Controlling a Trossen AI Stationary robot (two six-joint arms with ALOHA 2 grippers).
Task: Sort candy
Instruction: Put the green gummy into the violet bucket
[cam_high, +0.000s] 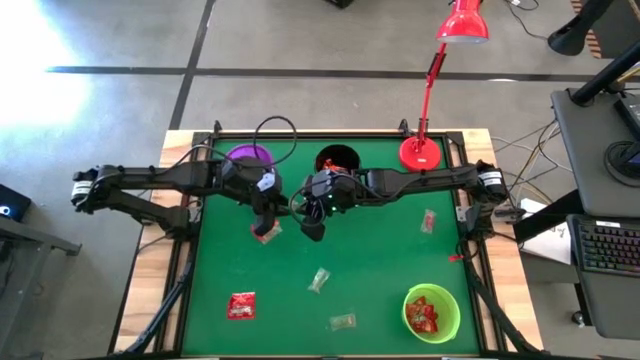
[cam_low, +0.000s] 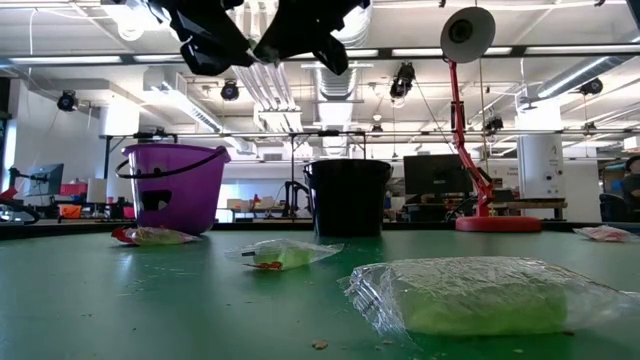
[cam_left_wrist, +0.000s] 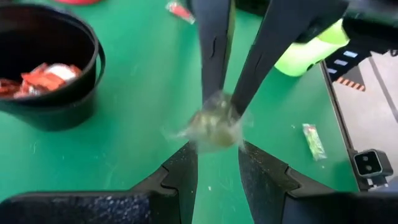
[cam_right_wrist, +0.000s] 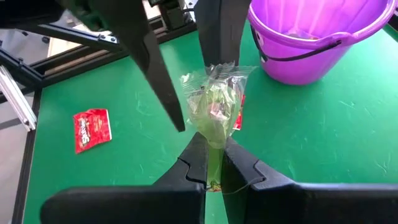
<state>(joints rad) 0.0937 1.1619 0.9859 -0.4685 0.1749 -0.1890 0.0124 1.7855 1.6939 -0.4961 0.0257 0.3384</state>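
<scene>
Right wrist view shows the right tool (cam_right_wrist: 213, 163) clenched on a clear crinkly candy (cam_right_wrist: 214, 102); left tool (cam_left_wrist: 217, 165) released beside it. Handover could tear or drop it.

Left gripper (cam_high: 266, 228) and right gripper (cam_high: 312, 228) raised mid-table, tips meeting, right jaws clamped

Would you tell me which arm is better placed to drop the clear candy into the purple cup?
Probably left. The purple cup stands on the left arm's side, close by the left gripper, whose open fingers flank the clear candy. The right gripper pinches it now, so the left must close first.
</scene>
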